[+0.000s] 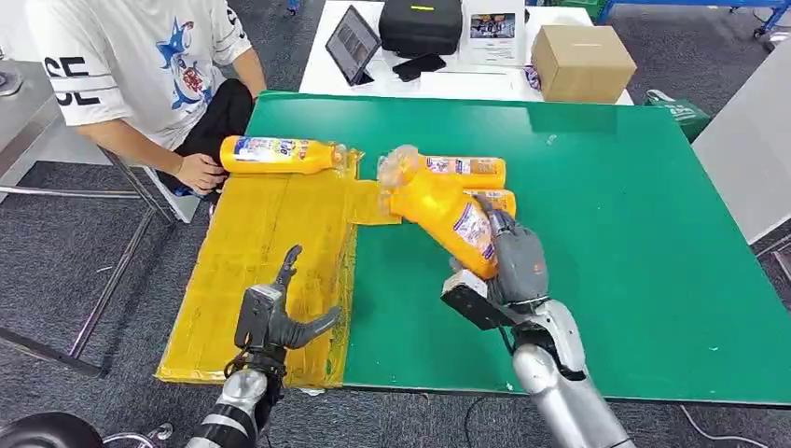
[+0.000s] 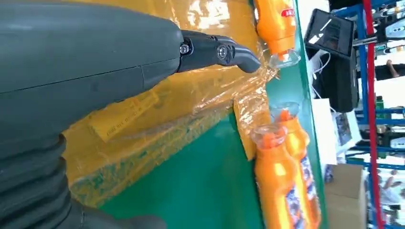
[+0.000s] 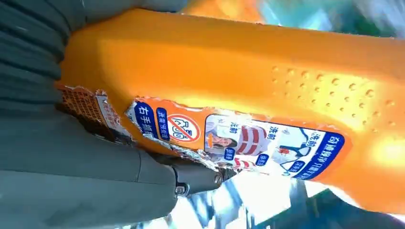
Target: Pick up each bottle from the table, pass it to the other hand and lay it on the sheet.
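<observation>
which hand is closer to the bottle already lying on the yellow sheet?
Left. The left hand hovers open over the sheet's near end, the bottle at its far end. The right hand is over the green table, gripping another bottle.

The left hand (image 2: pixel 86 90) hangs over the yellow sheet (image 2: pixel 157 119), fingers apart, holding nothing. One orange bottle (image 2: pixel 276 21) lies on the sheet; two more bottles (image 2: pixel 286 181) lie side by side on the green table (image 2: pixel 210 181)
</observation>
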You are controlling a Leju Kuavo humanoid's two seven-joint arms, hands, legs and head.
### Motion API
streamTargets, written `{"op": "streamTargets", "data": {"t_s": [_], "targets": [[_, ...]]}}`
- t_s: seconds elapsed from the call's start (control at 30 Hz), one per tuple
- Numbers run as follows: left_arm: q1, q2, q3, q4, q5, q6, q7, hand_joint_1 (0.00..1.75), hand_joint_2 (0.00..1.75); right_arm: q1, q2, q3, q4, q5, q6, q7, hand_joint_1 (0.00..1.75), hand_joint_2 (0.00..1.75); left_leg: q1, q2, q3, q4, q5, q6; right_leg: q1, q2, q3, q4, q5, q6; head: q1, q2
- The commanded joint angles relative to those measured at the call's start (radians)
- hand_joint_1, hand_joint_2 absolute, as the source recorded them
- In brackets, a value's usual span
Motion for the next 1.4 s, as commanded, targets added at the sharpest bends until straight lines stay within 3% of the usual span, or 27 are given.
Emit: {"op": "streamTargets", "data": {"t_s": [0.03,0.33,0.47,0.7,0.73,0.77,0.8,1.03,1.4], "targets": [[-0.007,0.016,-0.071,-0.089,0.15,-0.169,0.041,0.0,1.75,0.05,0.147,-0.166,-0.011,-0.058,-0.106,-0.148,1.75,1.75,0.002,0.0,0.003,0.001,-0.002,-0.002,0.002,-0.002,0.004,-0.001,-0.001,-0.002,0.0,0.0],[0.0,0.026,-0.083,-0.103,0.173,-0.201,0.048,0.0,1.75,0.048,0.151,-0.167,0.018,-0.087,-0.087,-0.177,1.75,1.75,0.0,0.001,0.003,0.0,-0.001,-0.002,0.0,0.0,0.003,-0.001,-0.001,-0.002,0.0,0.0],[0.015,0.062,-0.134,-0.152,0.271,-0.377,0.048,0.0,1.75,0.073,0.193,-0.172,0.118,-0.16,-0.017,-0.257,1.75,1.75,0.001,0.002,0.004,-0.001,-0.002,-0.002,0.001,0.001,0.004,-0.002,-0.001,-0.002,0.0,0.0],[0.036,0.084,-0.18,-0.197,0.32,-0.473,0.049,0.0,1.75,0.1,0.273,-0.113,0.332,-0.224,0.049,-0.355,1.75,1.75,0.002,0.003,0.005,-0.002,-0.002,-0.002,0.001,0.002,0.005,-0.003,0.0,-0.003,0.0,0.0],[0.034,0.086,-0.186,-0.182,0.374,-0.538,0.064,0.0,1.75,0.094,0.276,-0.092,0.368,-0.226,0.056,-0.363,1.75,1.75,0.001,0.002,0.003,-0.002,-0.001,-0.001,0.001,0.001,0.003,-0.002,0.0,-0.002,0.0,0.0],[0.032,0.09,-0.19,-0.175,0.376,-0.541,0.064,0.0,1.75,0.091,0.28,-0.083,0.384,-0.225,0.062,-0.369,1.75,1.75,0.003,0.004,0.008,-0.002,-0.003,-0.003,0.003,0.002,0.009,-0.004,-0.001,-0.004,0.0,0.0],[0.029,0.092,-0.195,-0.155,0.397,-0.568,0.066,0.0,1.75,0.086,0.287,-0.069,0.41,-0.226,0.072,-0.374,1.75,1.75,0.001,0.003,0.003,-0.002,-0.001,-0.001,0.001,0.002,0.003,-0.002,0.0,-0.002,0.0,0.0],[0.004,0.095,-0.233,-0.104,0.39,-0.569,0.056,0.0,1.75,0.056,0.316,0.026,0.521,-0.197,0.107,-0.377,1.75,1.75,0.003,0.004,0.006,-0.002,-0.003,-0.002,0.003,0.002,0.006,-0.003,-0.001,-0.004,0.0,0.0],[-0.006,0.106,-0.248,-0.081,0.391,-0.581,0.06,0.0,1.75,0.033,0.328,0.066,0.568,-0.191,0.132,-0.376,1.75,1.75,0.002,0.002,0.003,-0.001,-0.002,-0.002,0.002,0.0,0.003,-0.002,-0.001,-0.003,0.0,0.0]]}}
